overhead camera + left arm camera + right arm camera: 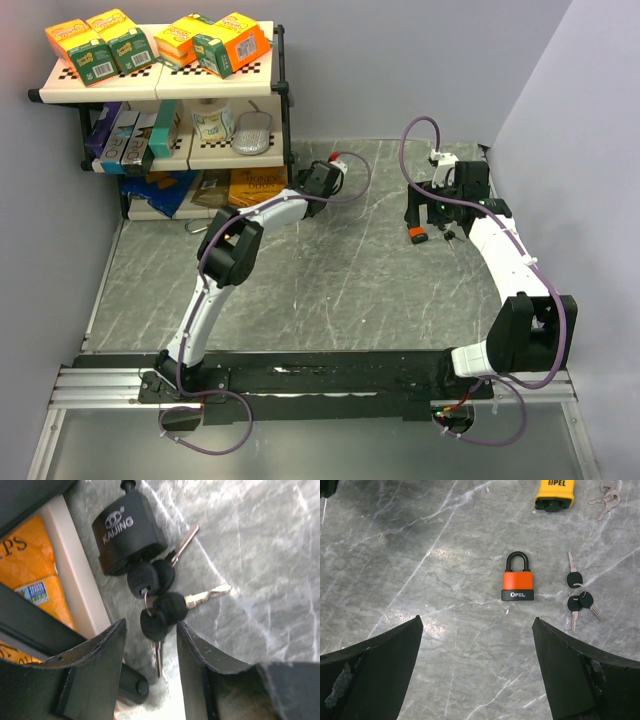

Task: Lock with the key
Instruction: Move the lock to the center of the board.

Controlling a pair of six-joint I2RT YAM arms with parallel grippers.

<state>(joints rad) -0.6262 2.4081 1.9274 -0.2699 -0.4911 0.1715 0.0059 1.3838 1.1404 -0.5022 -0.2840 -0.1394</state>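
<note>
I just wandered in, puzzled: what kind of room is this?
Probably a robot test lab: two arms bolted to a table, a shelf of boxes, and padlocks with keys laid out as practice props.

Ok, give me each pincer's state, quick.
Left pincer: open, straddling black-headed metal keys, gripping nothing.
Right pincer: open, empty.

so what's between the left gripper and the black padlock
A bunch of black-headed keys lies there, seen in the left wrist view, between the open left gripper and the black padlock.
</note>
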